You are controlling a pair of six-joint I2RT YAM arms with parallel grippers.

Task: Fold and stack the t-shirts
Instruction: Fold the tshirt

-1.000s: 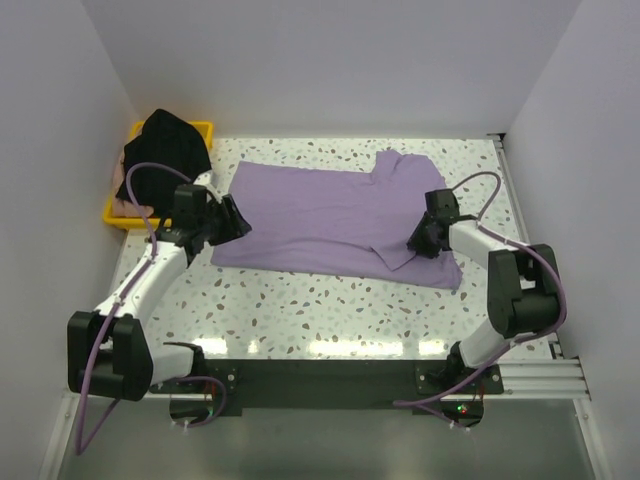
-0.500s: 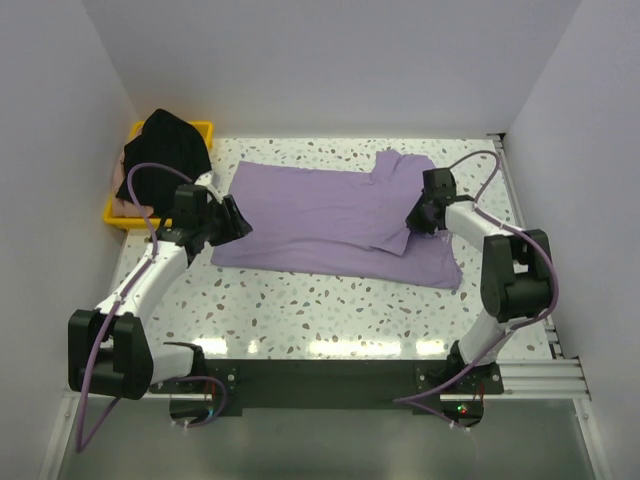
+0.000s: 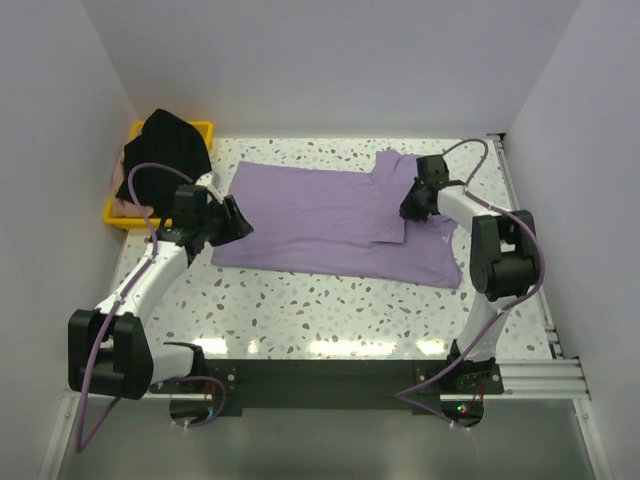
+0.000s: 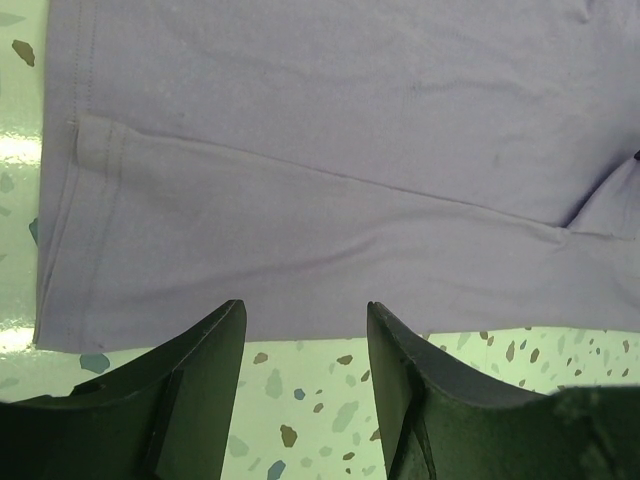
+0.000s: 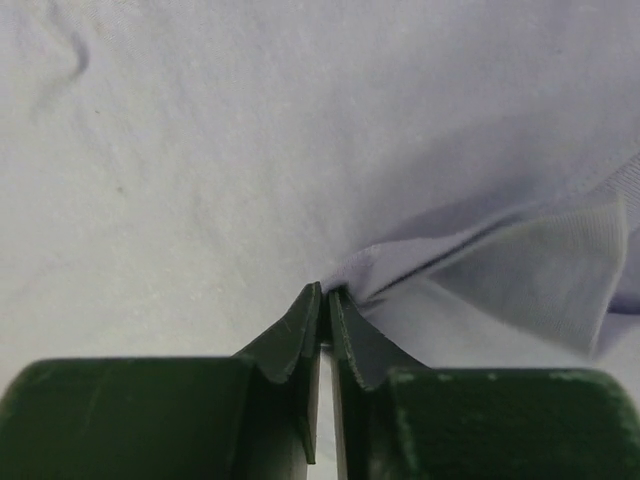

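Note:
The lavender-purple t-shirt (image 3: 330, 215) lies spread across the table, its right sleeve folded inward. My right gripper (image 3: 408, 208) is shut on a fold of that sleeve cloth (image 5: 370, 275) and holds it over the shirt body. My left gripper (image 3: 238, 220) is open and empty at the shirt's left hem; in the left wrist view (image 4: 305, 345) the hem (image 4: 300, 290) lies just beyond the fingertips. The black t-shirt (image 3: 165, 145) is heaped over the yellow tray, with a strip of the pale pink t-shirt (image 3: 125, 206) under it.
The yellow tray (image 3: 200, 128) stands at the table's back left corner. White walls close in the left, back and right sides. The speckled table (image 3: 320, 300) shows bare in front of the shirt.
My right gripper has carried the sleeve cloth toward the back and slightly left, over the shirt body, folding the sleeve inward. The left arm has not moved.

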